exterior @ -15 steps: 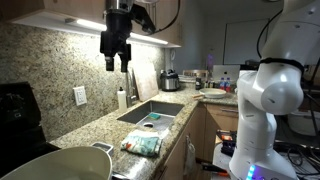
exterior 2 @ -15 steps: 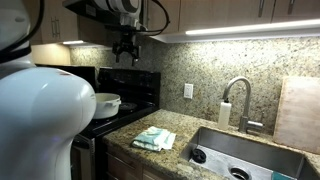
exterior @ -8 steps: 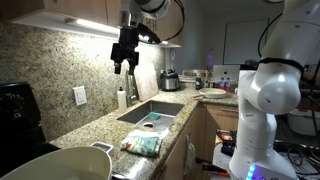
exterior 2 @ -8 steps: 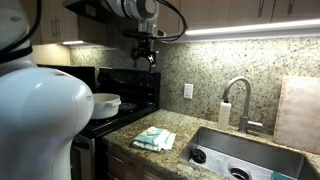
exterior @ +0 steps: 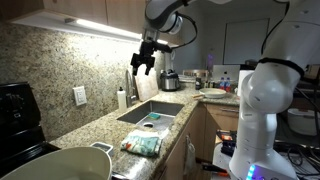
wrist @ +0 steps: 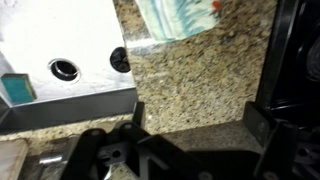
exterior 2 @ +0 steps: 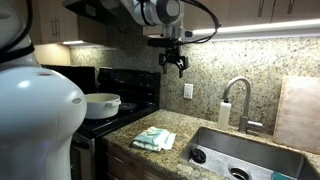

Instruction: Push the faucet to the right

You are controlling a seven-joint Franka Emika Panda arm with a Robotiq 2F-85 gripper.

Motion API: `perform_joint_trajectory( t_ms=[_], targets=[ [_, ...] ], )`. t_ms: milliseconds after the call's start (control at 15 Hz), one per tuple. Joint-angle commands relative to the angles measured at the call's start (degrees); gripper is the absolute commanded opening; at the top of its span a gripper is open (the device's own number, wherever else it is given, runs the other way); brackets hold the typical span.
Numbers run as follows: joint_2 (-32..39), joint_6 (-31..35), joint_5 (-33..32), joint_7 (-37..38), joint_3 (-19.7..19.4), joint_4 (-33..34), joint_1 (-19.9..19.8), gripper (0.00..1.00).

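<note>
The faucet (exterior 2: 239, 92) is a slim silvery gooseneck tap behind the sink (exterior 2: 250, 155), with its arch curving over the basin. It also shows in an exterior view (exterior: 130, 80), partly hidden beside the gripper. My gripper (exterior 2: 178, 64) hangs high in the air under the cabinets, fingers open and empty, between the stove and the faucet and apart from the tap. In an exterior view it (exterior: 146, 62) is just above the faucet area. In the wrist view the gripper (wrist: 198, 115) frames bare granite counter, and I cannot make out the faucet there.
A small white soap bottle (exterior 2: 226, 113) stands next to the tap. A blue-green towel (exterior 2: 153, 139) lies on the granite counter. A white pot (exterior 2: 100, 103) sits on the black stove. A wooden board (exterior 2: 298, 112) leans on the backsplash. A wall socket (exterior 2: 188, 91) is nearby.
My gripper has moved along the backsplash from above the stove side toward the faucet, staying high and open. Nothing else has moved.
</note>
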Motion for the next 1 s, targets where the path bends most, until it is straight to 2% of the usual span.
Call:
perform_joint_trajectory(
  t_ms=[0, 267, 333, 667, 933],
  targets=[
    [-1.4, 13.6, -7.8, 1.1, 0.3, -6.2, -4.0, 1.0],
    [-0.9, 25.1, -14.5, 7.2, 1.6, -10.1, -8.6, 1.0],
    [0.0, 21.1, -11.7, 3.9, 0.1, -7.7, -6.5, 1.0],
    [-0.4, 23.5, -13.5, 4.7, 1.3, -9.0, -7.4, 1.0],
    [2.5, 24.2, -14.4, 5.1, 1.2, -5.4, -8.6, 1.0]
  ],
)
